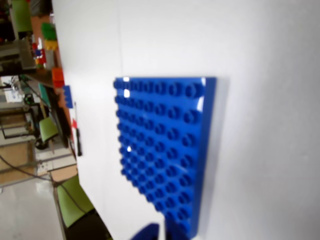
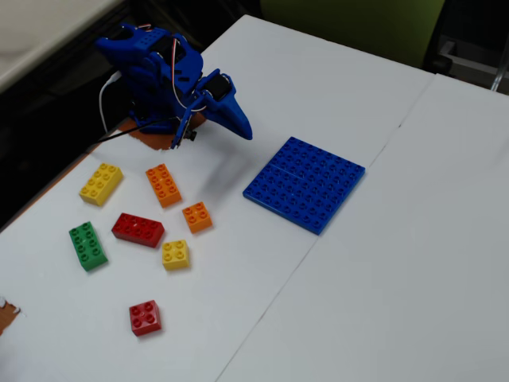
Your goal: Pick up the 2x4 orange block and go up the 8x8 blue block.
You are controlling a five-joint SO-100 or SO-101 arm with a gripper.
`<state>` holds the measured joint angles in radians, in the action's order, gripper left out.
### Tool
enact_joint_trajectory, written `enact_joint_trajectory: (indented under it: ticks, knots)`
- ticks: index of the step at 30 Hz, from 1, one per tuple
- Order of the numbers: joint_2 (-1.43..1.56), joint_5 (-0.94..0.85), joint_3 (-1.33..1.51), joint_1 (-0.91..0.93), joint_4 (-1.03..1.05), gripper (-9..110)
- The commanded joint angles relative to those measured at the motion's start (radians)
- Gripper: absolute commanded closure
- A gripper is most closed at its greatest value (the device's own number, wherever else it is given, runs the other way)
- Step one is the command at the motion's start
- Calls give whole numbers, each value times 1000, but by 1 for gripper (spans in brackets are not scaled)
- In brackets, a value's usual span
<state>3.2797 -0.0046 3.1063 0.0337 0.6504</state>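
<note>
Gripper (image 2: pixel 242 130) folded near the arm base, holding nothing; jaw gap unreadable.
2x4 orange block (image 2: pixel 163 185) lies on the white table (image 2: pixel 382 278) between yellow 2x4 (image 2: pixel 101 183) and 8x8 blue block (image 2: pixel 305 183), apart from both.

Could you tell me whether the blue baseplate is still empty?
Empty: the 8x8 blue block shows only bare studs; the 2x4 orange block lies on the table.

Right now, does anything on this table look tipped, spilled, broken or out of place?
Nothing stands out. The 8x8 blue block lies flat and bare on the white table. The 2x4 orange block and the other loose bricks all sit studs-up, apart from one another. The claw hangs above the table, holding nothing.
</note>
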Motion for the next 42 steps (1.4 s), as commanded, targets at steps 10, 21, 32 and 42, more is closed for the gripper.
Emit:
enact_joint_trajectory:
  ticks: [10, 21, 32, 42]
  knots:
    - [41, -11, 41, -9, 8, 101]
    - [41, -21, 41, -20, 9, 101]
    - [32, -32, 40, -35, 8, 101]
    - [-92, -121, -83, -37, 100, 101]
